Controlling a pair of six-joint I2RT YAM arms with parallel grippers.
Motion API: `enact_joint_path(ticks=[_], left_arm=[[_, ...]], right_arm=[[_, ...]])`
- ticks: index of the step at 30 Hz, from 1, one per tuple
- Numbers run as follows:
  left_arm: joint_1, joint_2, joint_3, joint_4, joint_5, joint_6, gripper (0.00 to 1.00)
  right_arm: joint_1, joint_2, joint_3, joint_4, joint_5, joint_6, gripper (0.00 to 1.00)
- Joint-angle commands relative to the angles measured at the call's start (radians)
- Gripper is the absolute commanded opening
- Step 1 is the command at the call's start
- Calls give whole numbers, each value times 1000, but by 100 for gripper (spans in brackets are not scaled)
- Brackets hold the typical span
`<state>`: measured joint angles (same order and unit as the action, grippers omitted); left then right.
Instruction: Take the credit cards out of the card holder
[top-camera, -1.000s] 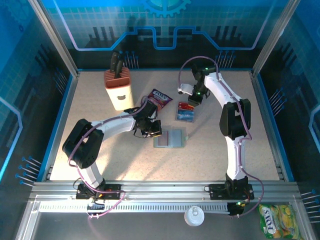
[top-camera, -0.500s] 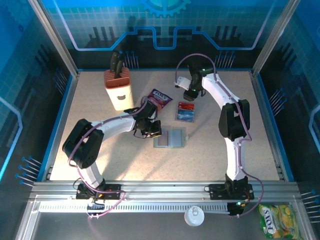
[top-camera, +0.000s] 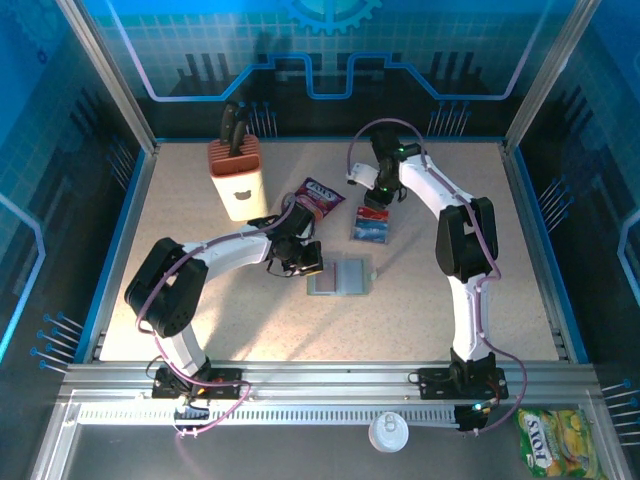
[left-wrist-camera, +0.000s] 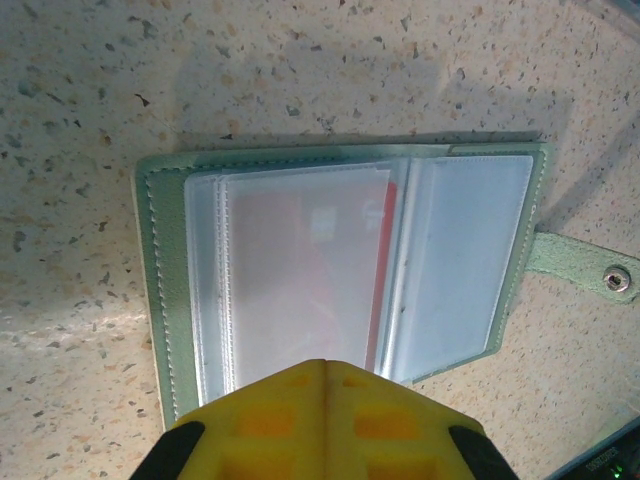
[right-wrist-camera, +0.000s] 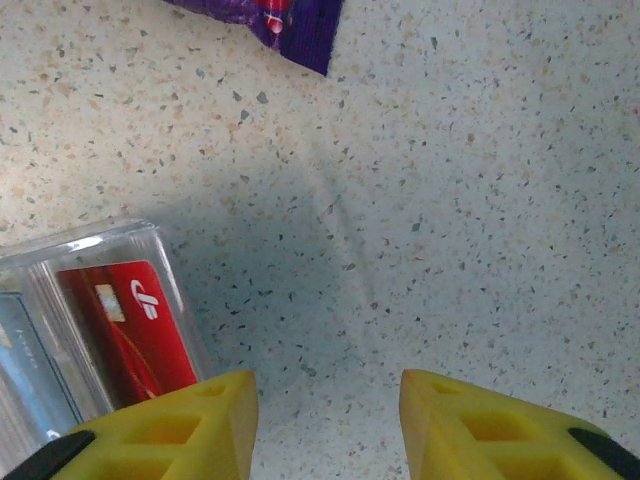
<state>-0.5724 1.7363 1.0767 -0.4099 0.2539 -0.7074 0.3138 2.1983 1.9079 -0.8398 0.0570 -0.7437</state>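
Status: mid-task, between pulls by my read.

- Card holder (top-camera: 340, 277) lies open and flat near the middle of the table (top-camera: 260, 320), snap strap (left-wrist-camera: 580, 270) pointing toward the right edge.
- Left gripper (left-wrist-camera: 325, 420): clamped, pads together, nothing between them. Tips sit over the holder's margin on the side facing the table's left edge. Looks like a hold-down, not a pinch. Actual contact I can't confirm.
- Sleeved red card (left-wrist-camera: 300, 270) shows through the frosted film of one panel, so at least one is left to extract. Other panel looks empty, but the film is too cloudy to be sure.
- Right gripper (right-wrist-camera: 325, 420): fingers apart, empty, hanging over bare table just beside a clear case (right-wrist-camera: 100, 238). Case sits near the holder, on its far-edge side.
- In the case: loose red card (right-wrist-camera: 130, 320) and blue card (right-wrist-camera: 20, 350), lying flat side by side.
- Snack packet (right-wrist-camera: 290, 20) is near the case, toward the far edge, out of the way.

Next move, as I judge it: right arm moves back toward the far side of the table, away from the holder. The sleeve mouth seems to be on the fold side, where the red edge ends, but I'm not certain. Pulling that card needs a thin pinch on the card edge alone, then a pull in the sleeve's plane. The left hold-down has to resist that drag, or the whole holder slides. Main risk: catching the film along with the card.
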Motion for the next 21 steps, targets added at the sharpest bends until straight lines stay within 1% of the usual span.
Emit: enact_joint_path(ticks=[1, 7, 14, 18, 21], left_arm=[[5, 2, -14, 5, 1, -10, 4], [5, 0, -6, 3, 1, -8, 4], [5, -4, -6, 2, -1, -5, 4], [5, -10, -12, 4, -8, -1, 5], [7, -16, -21, 11, -13, -2, 6]], right_arm=[[17, -17, -32, 3, -3, 17, 44], [25, -58, -15, 11, 15, 23, 44], [46, -136, -29, 11, 6, 54, 45], [63, -190, -56, 3, -23, 135, 44], [78, -240, -104, 17, -71, 232, 44]])
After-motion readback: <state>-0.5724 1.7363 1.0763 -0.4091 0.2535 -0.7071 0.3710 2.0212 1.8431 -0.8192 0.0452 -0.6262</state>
